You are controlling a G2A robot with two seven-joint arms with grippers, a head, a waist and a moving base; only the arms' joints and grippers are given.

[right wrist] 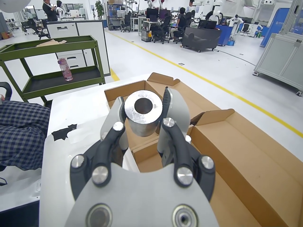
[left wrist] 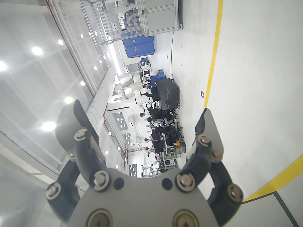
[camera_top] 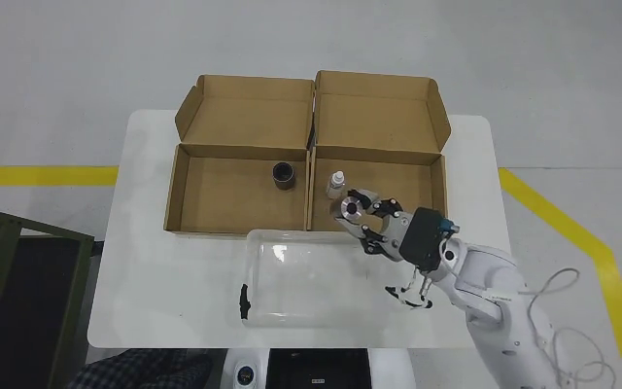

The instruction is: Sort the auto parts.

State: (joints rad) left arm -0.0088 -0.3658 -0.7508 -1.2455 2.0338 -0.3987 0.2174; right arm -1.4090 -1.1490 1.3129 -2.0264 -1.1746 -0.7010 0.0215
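Cylinder point(right wrist: 143, 121) of grey metal sits clamped in the right gripper point(right wrist: 143, 106) above the right cardboard box point(camera_top: 408, 187). Left gripper point(left wrist: 142, 109) has its jaws apart, empty.

Pale grey floor point(camera_top: 292, 39), yellow floor line point(camera_top: 58, 175), green shelf cart point(right wrist: 42, 81), desks with monitors point(right wrist: 161, 17), ceiling lights point(left wrist: 37, 51)

metal sleeve point(right wrist: 142, 124): lower end hidden between the fingers of the right gripper point(right wrist: 143, 102).
right box point(right wrist: 236, 147): near end cut off by the right wrist view's edge.
pale part point(camera_top: 335, 183): in the right box, too small to identify.
dark round part point(camera_top: 283, 175): in the left box point(camera_top: 194, 194), too small to identify.
clear tray point(camera_top: 292, 282): one corner covered by the right arm.
black scrap point(camera_top: 243, 300): at the tray's wall, cannot tell what it is.
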